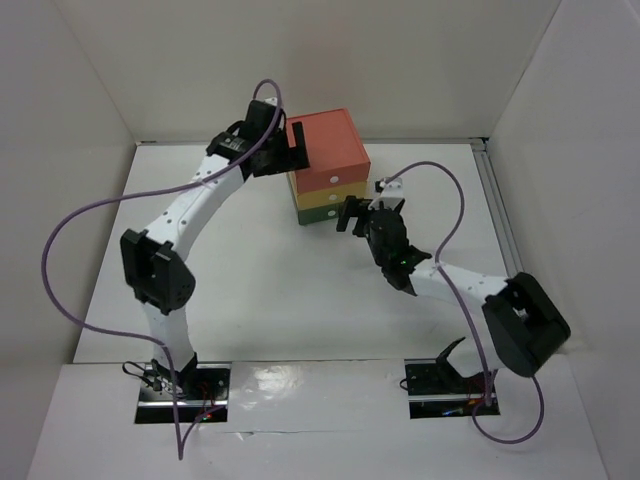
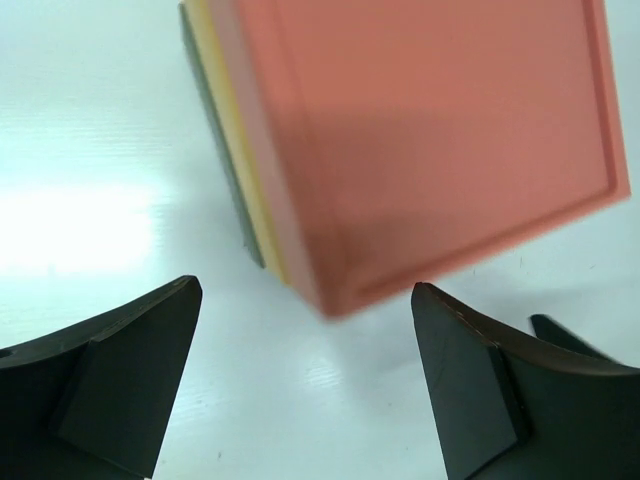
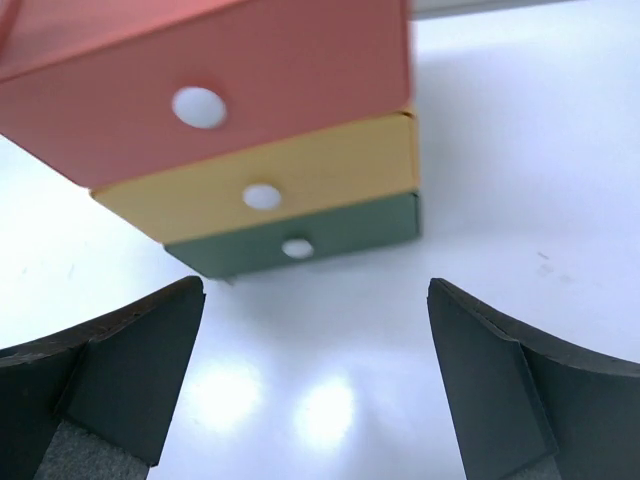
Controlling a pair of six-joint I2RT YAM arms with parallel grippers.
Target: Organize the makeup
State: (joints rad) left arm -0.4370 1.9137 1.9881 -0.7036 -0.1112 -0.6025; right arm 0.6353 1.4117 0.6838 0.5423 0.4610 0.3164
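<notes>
**Both pincers spread wide at the drawer box, nothing held**

Your left gripper [image 1: 287,150] hangs at the left side of the drawer box [image 1: 328,163]; its jaws stand fully apart with nothing between them. In its wrist view the box's orange top fills the upper frame, and the near corner shows between the two dark fingers [image 2: 120,370], clear of both.

Your right gripper [image 1: 366,212] faces the box's front, just beside it above the white table [image 1: 300,300]; its jaws are equally wide and empty. Its wrist view shows three stacked fronts: the orange drawer [image 3: 290,85] over the yellow drawer [image 3: 330,165] over the green drawer [image 3: 360,228]; each has a white round spot at its middle.

Where the makeup lies you cannot tell from these views.
</notes>
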